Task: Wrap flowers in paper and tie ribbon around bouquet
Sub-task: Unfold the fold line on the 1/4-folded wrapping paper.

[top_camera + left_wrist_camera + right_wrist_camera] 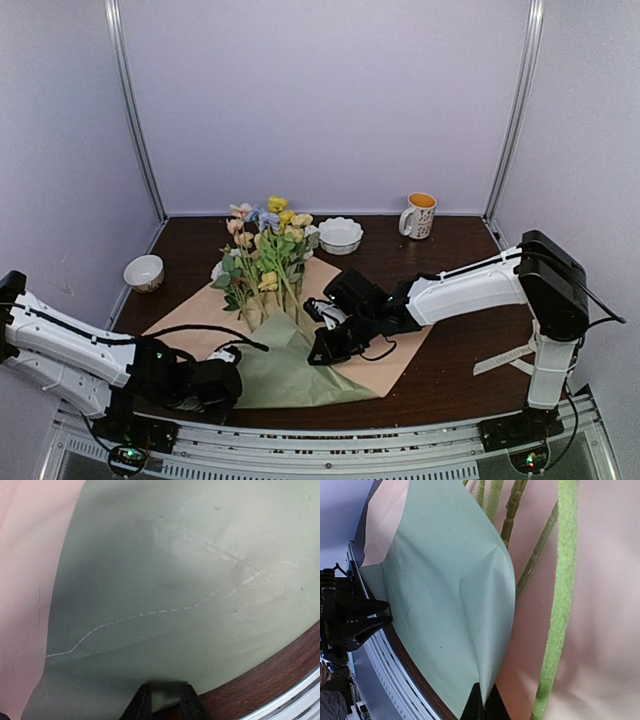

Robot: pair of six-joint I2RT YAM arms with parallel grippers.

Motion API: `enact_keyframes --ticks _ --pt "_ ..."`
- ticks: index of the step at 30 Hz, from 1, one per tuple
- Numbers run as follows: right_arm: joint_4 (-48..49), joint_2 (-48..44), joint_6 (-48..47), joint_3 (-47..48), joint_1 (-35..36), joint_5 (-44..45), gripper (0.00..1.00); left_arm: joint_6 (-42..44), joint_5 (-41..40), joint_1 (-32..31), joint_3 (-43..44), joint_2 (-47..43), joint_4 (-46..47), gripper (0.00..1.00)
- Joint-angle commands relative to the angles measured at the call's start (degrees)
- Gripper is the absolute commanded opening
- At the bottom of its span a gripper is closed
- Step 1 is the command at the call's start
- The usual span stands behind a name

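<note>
Your right hand [483, 706] is pinched together on the edge of the paper [285, 375], holding the sage-green flap folded over the peach side. Your left hand [165, 702] stands slightly apart at the paper's near edge, by the counter [265, 680] rim. Green sheet shows between its jaws, but I can't tell whether they touch it. The flowers [265, 255] lie on the paper, their stems running toward the flap.

White scalloped bowl [340, 236], yellow-lined mug [418, 216], small cream bowl [144, 272], dark wooden table [465, 345]
</note>
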Motion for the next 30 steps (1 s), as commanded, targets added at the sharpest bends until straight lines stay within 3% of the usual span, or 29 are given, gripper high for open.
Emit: enact_keyframes --ticks 1,7,13,19,24,30 --pt "-0.9 -1.3 -1.2 0.6 -0.3 1.4 0.00 -13.9 4.4 0.5 -7.0 -4.3 -3.6 0.24" --pt "-2.1 -1.1 -2.0 1.3 -0.3 1.4 0.00 -22.9 4.6 0.5 -10.7 -13.7 -11.0 0.24" --pt "-1.9 -1.2 -1.9 1.1 -0.3 1.5 0.00 -22.4 5.7 0.5 -7.5 -10.7 -18.9 0.24" --pt "-2.2 -1.3 -1.8 1.3 -0.2 1.5 0.00 -21.3 1.9 0.5 0.3 -4.4 -26.4 0.23" --pt "-2.6 -1.5 -2.1 1.4 -0.1 1.9 0.00 -20.1 0.2 0.5 6.6 7.1 -30.3 0.24" --pt "-2.5 -1.3 -2.0 1.6 -0.1 2.0 0.00 -20.8 -3.0 0.3 17.3 15.8 -35.6 0.40"
